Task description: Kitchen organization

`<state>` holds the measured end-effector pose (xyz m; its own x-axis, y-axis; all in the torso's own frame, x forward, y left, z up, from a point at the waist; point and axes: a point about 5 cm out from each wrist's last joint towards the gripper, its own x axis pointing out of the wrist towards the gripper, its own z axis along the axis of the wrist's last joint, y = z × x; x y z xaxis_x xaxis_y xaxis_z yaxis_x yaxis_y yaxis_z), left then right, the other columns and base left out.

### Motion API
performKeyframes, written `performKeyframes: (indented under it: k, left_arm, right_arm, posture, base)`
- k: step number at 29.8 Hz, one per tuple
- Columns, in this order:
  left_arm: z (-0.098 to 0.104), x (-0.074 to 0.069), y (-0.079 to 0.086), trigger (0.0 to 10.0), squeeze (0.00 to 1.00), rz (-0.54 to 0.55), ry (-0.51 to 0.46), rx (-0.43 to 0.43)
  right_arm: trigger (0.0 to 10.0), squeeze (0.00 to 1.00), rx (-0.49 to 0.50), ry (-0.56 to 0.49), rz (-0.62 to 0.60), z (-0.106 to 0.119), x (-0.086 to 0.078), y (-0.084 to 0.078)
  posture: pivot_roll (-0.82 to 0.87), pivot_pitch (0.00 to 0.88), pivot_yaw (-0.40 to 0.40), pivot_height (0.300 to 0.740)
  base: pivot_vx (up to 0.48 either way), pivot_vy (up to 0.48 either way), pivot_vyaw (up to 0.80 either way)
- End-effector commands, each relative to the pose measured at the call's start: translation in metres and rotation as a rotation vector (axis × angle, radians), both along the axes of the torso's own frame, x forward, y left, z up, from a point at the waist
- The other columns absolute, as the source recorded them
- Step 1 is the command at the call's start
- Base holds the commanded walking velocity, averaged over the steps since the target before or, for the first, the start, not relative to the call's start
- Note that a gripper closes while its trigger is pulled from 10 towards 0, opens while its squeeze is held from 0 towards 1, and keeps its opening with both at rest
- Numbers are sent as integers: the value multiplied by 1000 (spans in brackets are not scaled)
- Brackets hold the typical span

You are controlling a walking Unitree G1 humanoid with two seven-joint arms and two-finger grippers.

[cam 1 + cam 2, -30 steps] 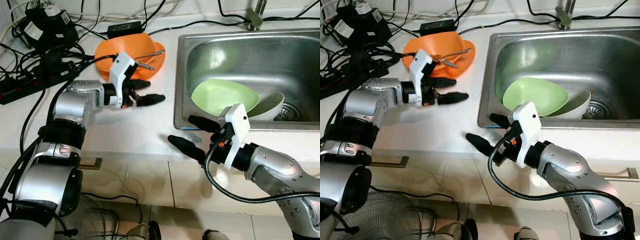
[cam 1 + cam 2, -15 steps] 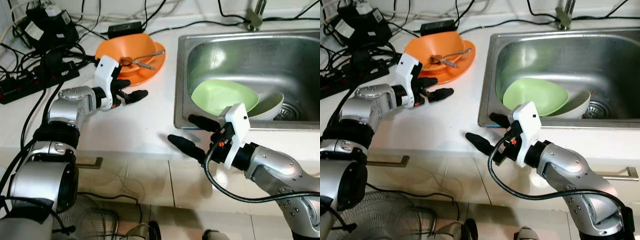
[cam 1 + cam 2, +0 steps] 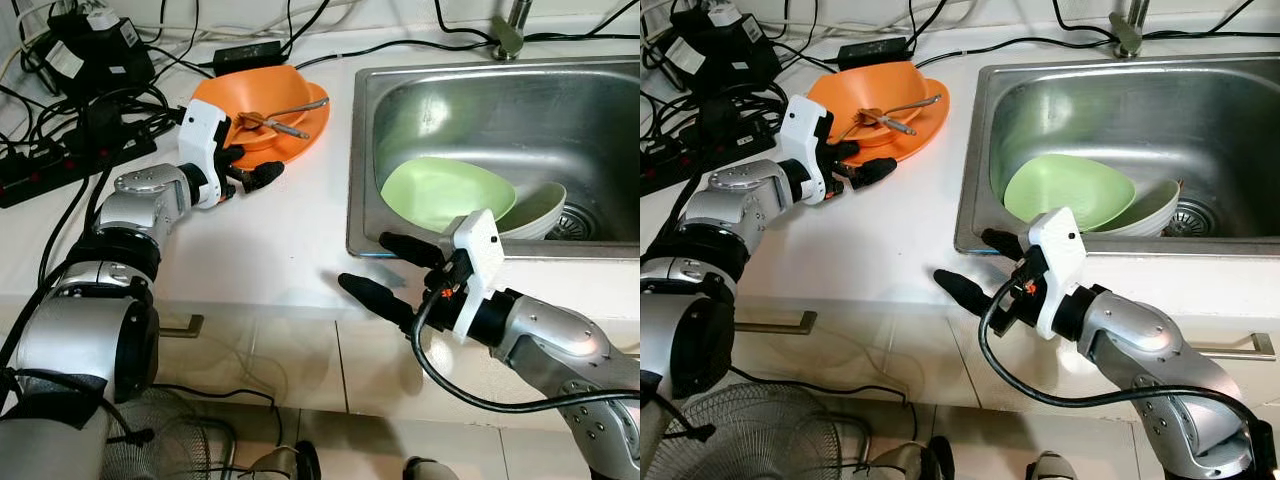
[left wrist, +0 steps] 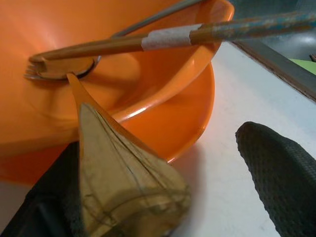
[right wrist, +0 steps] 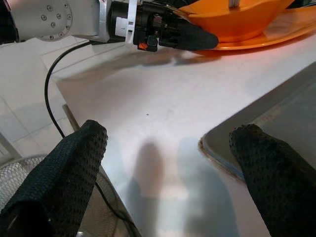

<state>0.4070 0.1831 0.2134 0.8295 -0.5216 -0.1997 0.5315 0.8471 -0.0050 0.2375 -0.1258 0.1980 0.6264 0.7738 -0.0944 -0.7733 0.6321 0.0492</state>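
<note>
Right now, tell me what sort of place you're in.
Most likely a home kitchen: a stainless steel sink set in a white countertop, bowls lying in the sink, and an orange bowl holding cutlery.

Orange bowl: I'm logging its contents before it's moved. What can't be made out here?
- Orange bowl, head views: the utensils are too small to identify.
- Left wrist view: a finger of the left pincer covers the bowl's near rim.
- White bowl in the sink: partly hidden under the green plate.
</note>
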Motion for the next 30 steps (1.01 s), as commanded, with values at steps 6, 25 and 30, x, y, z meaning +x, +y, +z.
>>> performKeyframes:
  k: [6, 25, 30]
  left_arm:
    - [-10, -2, -2, 10000, 0, -18, 100, -36]
    - [-8, -7, -23, 10000, 0, -242, 160, -22]
    - [-7, -8, -28, 10000, 0, -300, 166, -15]
  right_arm:
    - [10000, 0, 1, -7, 11, 4, -3, 1]
    - [10000, 0, 2, -8, 5, 5, -2, 1]
    - [10000, 0, 3, -9, 6, 5, -1, 1]
  posture:
    - [-315, 161, 153, 740]
    - [-309, 155, 157, 740]
    - [-304, 152, 157, 740]
  base:
    - [0, 0, 0]
    - [0, 0, 0]
    - [0, 0, 0]
